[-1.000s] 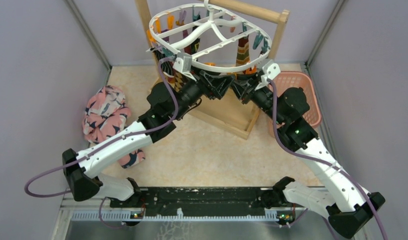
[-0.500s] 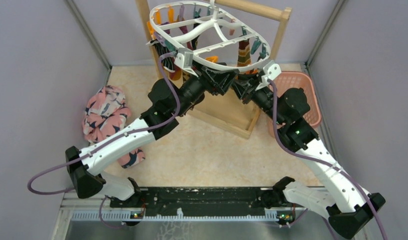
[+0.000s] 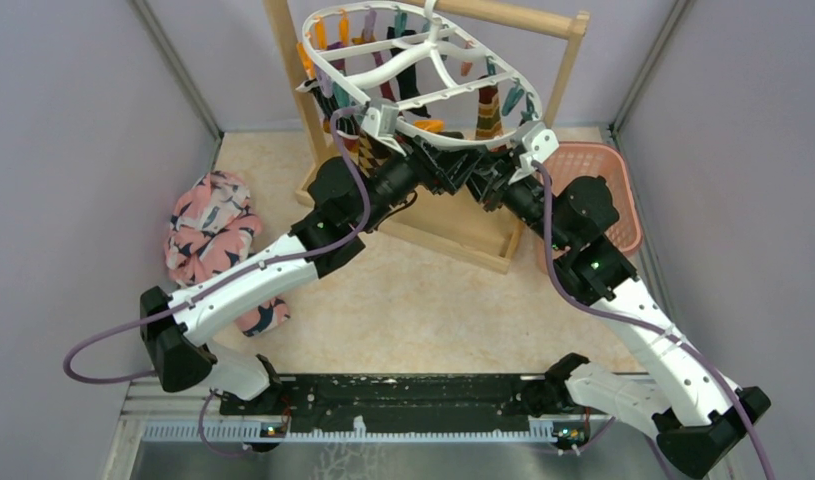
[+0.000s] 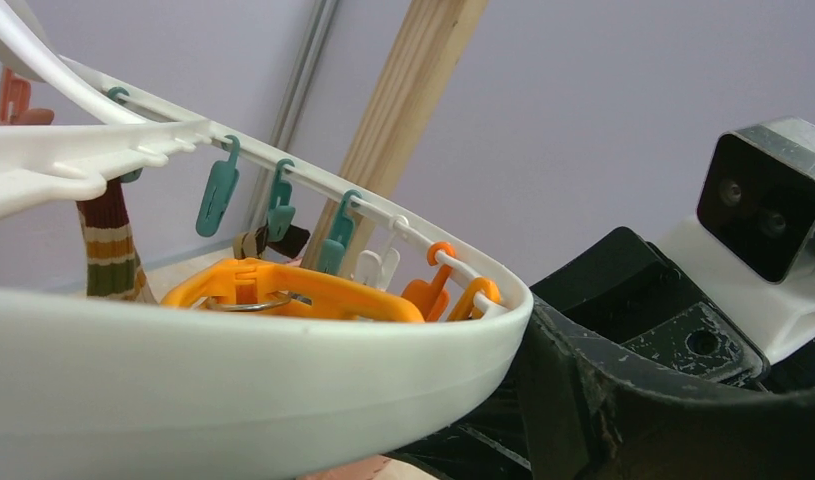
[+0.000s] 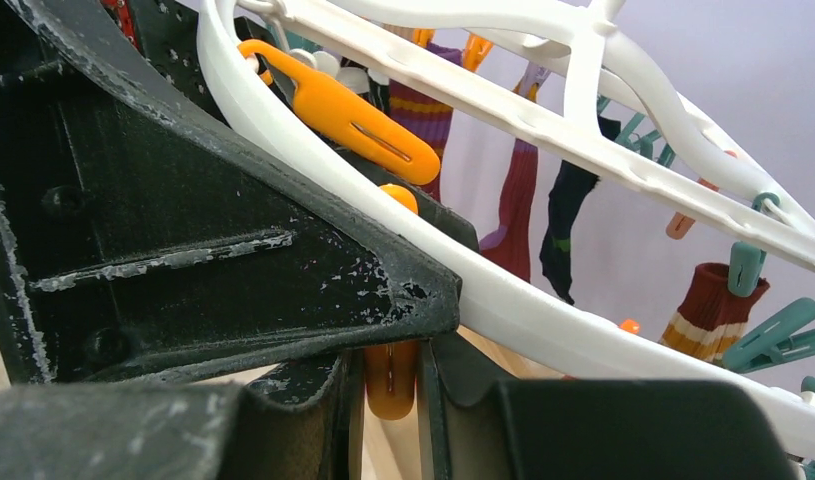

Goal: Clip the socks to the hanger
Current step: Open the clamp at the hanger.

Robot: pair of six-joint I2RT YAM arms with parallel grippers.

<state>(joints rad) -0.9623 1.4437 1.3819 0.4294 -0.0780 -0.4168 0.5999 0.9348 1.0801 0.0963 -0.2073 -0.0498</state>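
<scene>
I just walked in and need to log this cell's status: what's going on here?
Both arms are raised to the near rim of the white hanger, which hangs on the wooden rack. The right gripper pinches an orange clip below the rim. The left gripper sits at the rim beside it; whether it grips anything is unclear. Several socks already hang from clips.

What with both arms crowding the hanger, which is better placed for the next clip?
Right: the right gripper pinches an orange clip below the hanger rim; the left gripper's hold isn't visible.
</scene>
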